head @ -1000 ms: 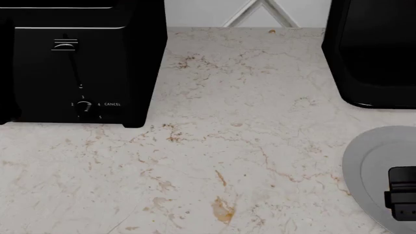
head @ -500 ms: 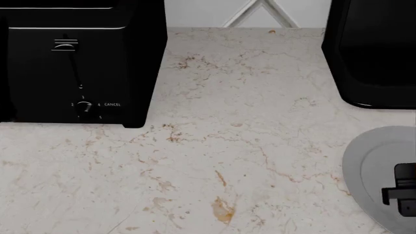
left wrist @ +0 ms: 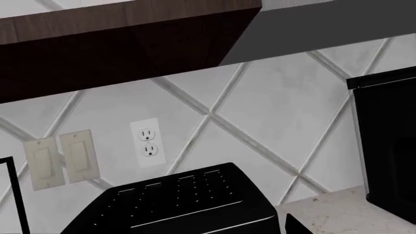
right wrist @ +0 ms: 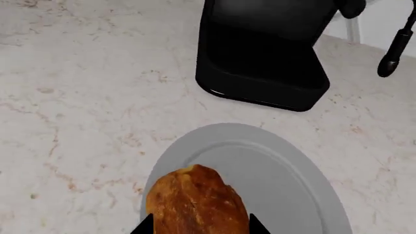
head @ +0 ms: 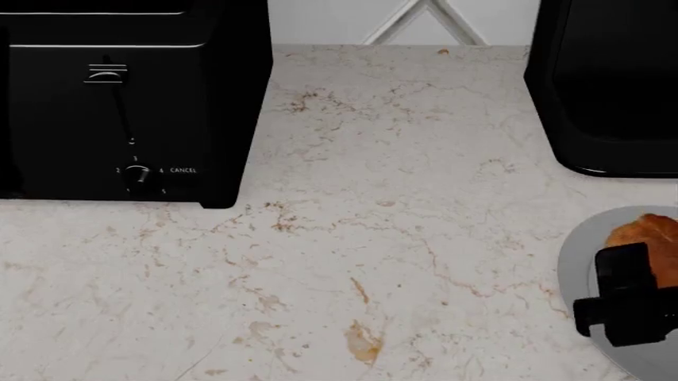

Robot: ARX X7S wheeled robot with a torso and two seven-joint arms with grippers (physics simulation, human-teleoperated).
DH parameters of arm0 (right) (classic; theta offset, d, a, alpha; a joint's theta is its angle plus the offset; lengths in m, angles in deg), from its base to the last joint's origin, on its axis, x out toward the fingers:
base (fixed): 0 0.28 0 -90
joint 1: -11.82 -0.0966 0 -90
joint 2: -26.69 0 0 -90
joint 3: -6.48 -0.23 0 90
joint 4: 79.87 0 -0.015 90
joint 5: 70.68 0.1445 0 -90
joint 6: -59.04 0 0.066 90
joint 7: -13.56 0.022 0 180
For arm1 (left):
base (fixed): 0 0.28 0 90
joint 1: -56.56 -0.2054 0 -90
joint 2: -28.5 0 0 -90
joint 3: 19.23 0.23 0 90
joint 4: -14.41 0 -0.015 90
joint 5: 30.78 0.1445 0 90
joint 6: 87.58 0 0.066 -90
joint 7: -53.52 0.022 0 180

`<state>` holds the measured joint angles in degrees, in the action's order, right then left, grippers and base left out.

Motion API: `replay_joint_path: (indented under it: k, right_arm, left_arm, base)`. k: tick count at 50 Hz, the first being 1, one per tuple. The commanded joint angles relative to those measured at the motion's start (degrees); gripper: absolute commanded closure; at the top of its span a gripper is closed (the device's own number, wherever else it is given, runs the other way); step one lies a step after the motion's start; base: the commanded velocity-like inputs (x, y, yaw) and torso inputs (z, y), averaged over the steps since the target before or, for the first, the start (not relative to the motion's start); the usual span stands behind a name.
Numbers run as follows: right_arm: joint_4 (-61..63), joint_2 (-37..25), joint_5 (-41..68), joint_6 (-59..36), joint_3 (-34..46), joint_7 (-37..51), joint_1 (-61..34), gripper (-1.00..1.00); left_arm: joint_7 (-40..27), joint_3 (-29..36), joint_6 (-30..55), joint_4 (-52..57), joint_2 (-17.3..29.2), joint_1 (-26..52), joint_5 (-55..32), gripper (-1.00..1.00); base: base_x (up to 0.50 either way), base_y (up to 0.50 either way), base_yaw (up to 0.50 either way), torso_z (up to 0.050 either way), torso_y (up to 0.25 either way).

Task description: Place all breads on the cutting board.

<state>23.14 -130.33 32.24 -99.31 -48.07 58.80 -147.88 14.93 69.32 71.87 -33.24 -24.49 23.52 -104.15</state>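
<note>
One golden-orange bread sits between my right gripper's two dark fingertips, over a grey plate. In the head view the same bread shows at the right edge, at the tip of my right gripper, above the plate. The jaws are closed against its sides. The cutting board and the other breads are out of view. Of my left gripper, only a dark sliver shows at the edge of the left wrist view, so I cannot read its jaws.
A black toaster stands at the back left of the marble counter and also shows in the left wrist view. A black coffee machine stands at the back right. A wall outlet and a tiled wall are behind.
My right gripper has moved left and up in the head view. The bread, unseen before, now shows at its tip over the plate.
</note>
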Motion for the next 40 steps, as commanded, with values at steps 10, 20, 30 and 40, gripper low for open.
replay_joint_path:
  k: [10,20,30,40]
  right_arm:
    - [27.03,-8.90,9.08,19.31,-13.82,15.64,4.15,1.00]
    - [37.28,-4.63,11.61,21.15,-13.96,25.57,-0.37,1.00]
    - [46.90,-4.26,10.65,25.54,-17.95,35.02,0.39,1.00]
    - [46.98,0.80,17.33,11.87,-30.65,44.73,-0.28,1.00]
  left_arm:
    - [0.78,-2.10,-0.53,0.88,-0.82,-1.56,0.12,-1.00]
    - [-1.30,-3.20,-0.50,1.40,-0.70,-1.70,-2.81,-1.00]
    - [-4.83,-6.04,-1.78,2.01,-1.02,-3.09,-6.67,-1.00]
    - [-5.68,-6.65,-2.37,2.59,-0.62,-3.51,-7.50,-1.00]
  base:
    - [0.00,0.00,0.00,0.000,0.000]
    - [0.00,0.00,0.00,0.000,0.000]
    - [0.00,0.00,0.00,0.000,0.000]
    - [0.00,0.24,0.00,0.000,0.000]
